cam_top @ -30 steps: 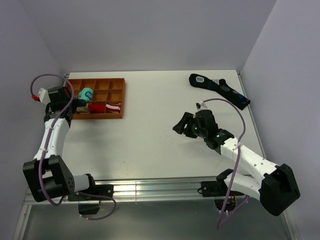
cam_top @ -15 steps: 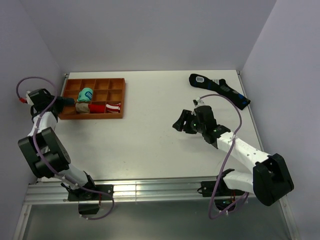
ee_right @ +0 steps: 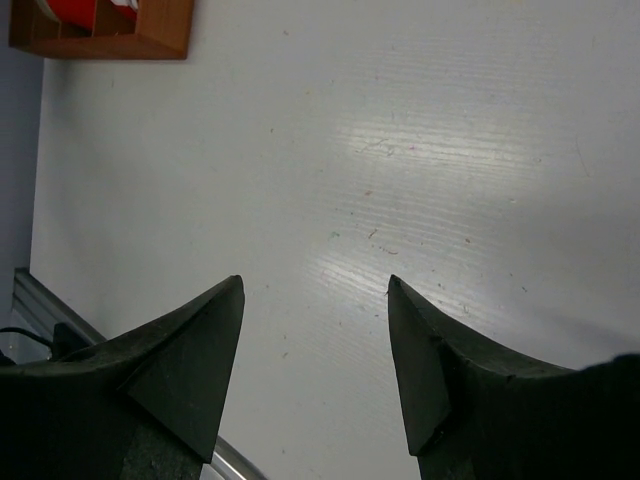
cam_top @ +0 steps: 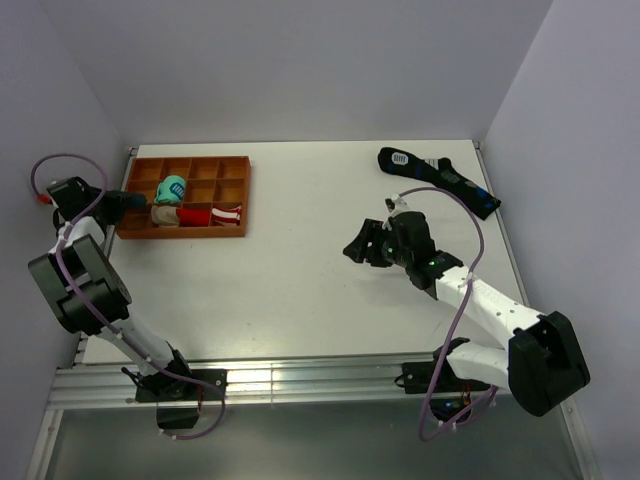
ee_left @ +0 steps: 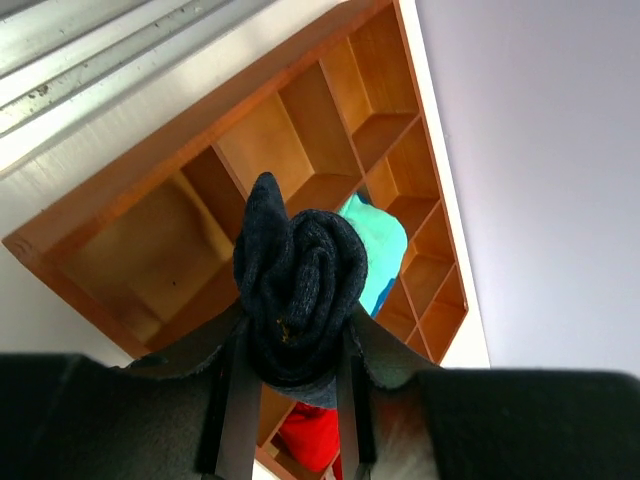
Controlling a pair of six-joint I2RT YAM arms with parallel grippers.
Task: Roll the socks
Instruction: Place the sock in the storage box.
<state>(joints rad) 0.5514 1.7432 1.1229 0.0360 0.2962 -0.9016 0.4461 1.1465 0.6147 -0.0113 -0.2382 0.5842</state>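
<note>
Your L gripper [ee_left: 295, 360] is clamped on the rolled navy socks [ee_left: 300, 265], mid-frame over the wooden divider tray [ee_left: 130, 250]. R gripper [ee_right: 315, 285] is partly open, empty. Risk: if you let go off-centre, the roll could catch a divider & unroll.

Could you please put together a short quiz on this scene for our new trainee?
1. True or false: the right gripper is shut on a sock.
2. What does the left gripper hold? A) a rolled dark sock B) a red cup C) nothing
3. Fill in: the long dark sock lies near the table's far ___ corner.
Key: 1 false; 2 A; 3 right.
</note>
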